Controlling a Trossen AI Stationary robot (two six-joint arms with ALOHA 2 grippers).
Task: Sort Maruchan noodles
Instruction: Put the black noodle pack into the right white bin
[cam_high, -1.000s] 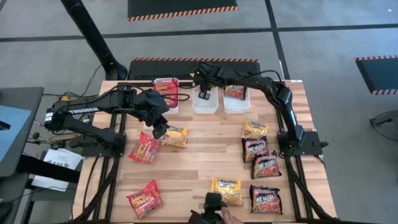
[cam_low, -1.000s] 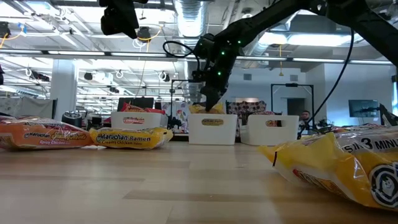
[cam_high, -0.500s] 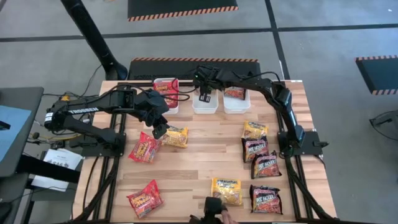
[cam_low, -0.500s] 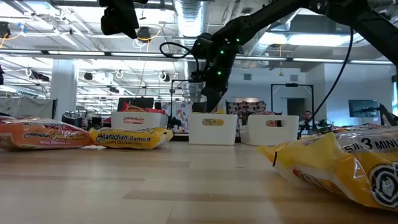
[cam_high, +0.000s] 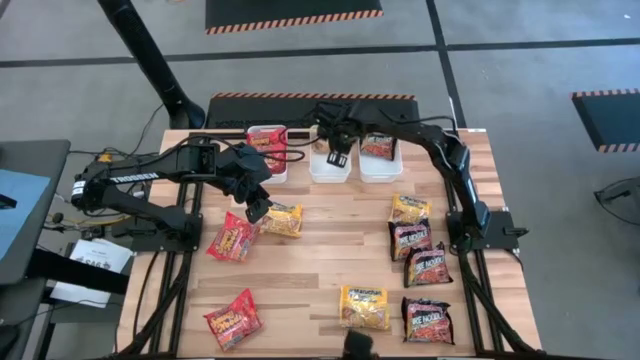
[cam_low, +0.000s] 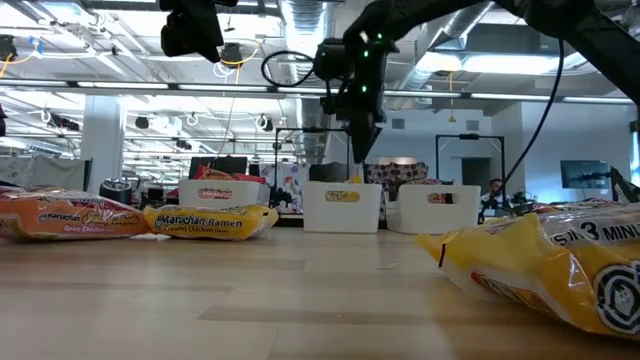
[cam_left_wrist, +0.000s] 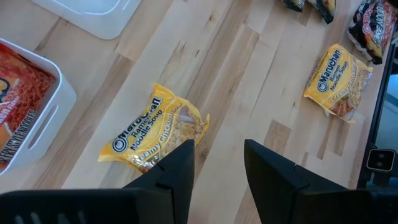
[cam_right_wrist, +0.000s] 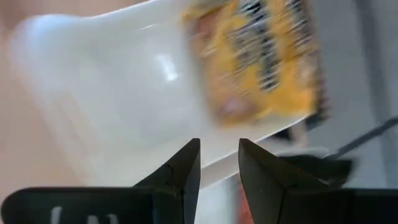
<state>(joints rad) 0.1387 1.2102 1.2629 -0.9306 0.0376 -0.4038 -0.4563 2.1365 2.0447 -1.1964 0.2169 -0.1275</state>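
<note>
Maruchan noodle packets in red, yellow and dark lie flat on the wooden table. Three white trays stand at the far edge. The left tray holds red packets and the right tray holds a dark one. A yellow packet lies in the middle tray. My right gripper hangs open above the middle tray with nothing between its fingers. My left gripper hovers open, just left of the yellow packet on the table.
Right of centre lie a yellow packet and two dark ones. At the near edge are a red packet, a yellow one and a dark one. Bare wood shows in the table's middle.
My right gripper has risen out of the middle tray and tipped to point more steeply down; the yellow packet stays in the tray. A dark thing at the table's near edge has drawn partly out of the high view.
</note>
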